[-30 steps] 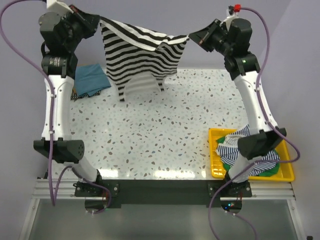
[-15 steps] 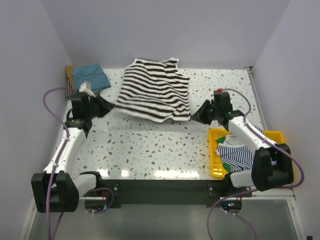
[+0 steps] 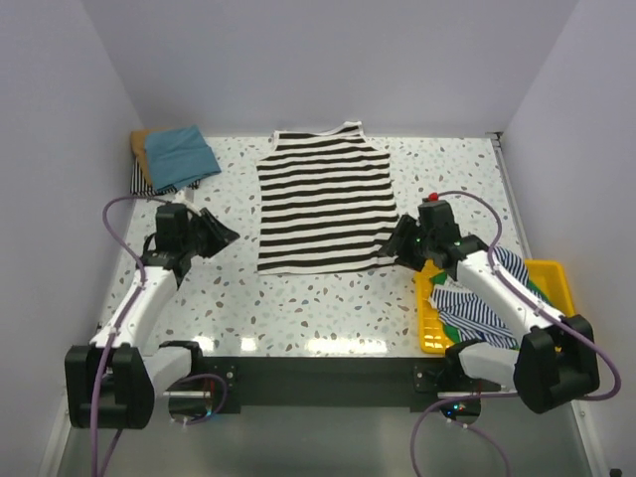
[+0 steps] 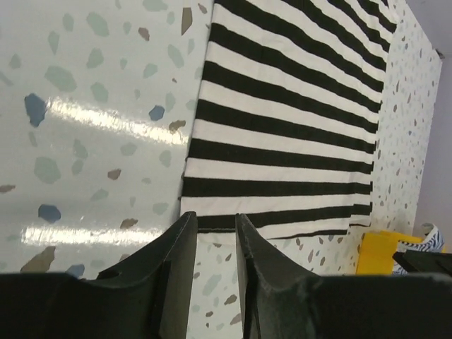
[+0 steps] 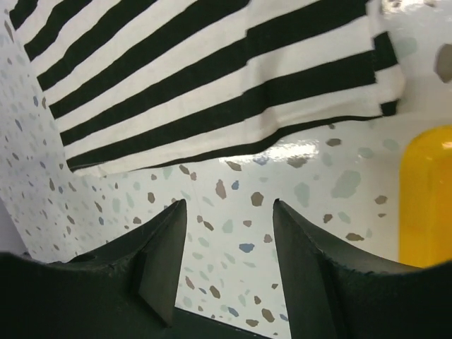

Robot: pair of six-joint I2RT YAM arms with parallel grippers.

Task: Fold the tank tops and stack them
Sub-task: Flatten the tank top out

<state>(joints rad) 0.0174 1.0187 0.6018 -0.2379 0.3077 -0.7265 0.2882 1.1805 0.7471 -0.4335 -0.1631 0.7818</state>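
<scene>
1. One black-and-white striped tank top [image 3: 323, 204] lies flat and smooth at the table's centre. Its neck points to 12 o'clock and its straight hem to 6 o'clock. It is soft knit with even horizontal bands.
2. Two grippers sit low at the hem corners. The left gripper [image 3: 221, 237] is at 9 o'clock of the top, its black fingers [image 4: 176, 247] a narrow gap apart with bare table between them. The right gripper [image 3: 391, 246] is at 3 o'clock, its fingers [image 5: 162, 240] spread wide and clamping nothing. Neither has cloth between its fingers.
3. One folded pile sits at 10 o'clock. A teal tank top [image 3: 179, 151] is uppermost, with a tan edge [image 3: 139, 149] and a striped edge [image 3: 144, 184] showing beneath.
4. One yellow plastic tray [image 3: 556, 273] at 4 o'clock holds a crumpled heap of striped cloth [image 3: 477, 308]. The right arm crosses over it, so the pieces cannot be counted.
5. One glossy speckled table [image 3: 328, 298] carries it all.
</scene>
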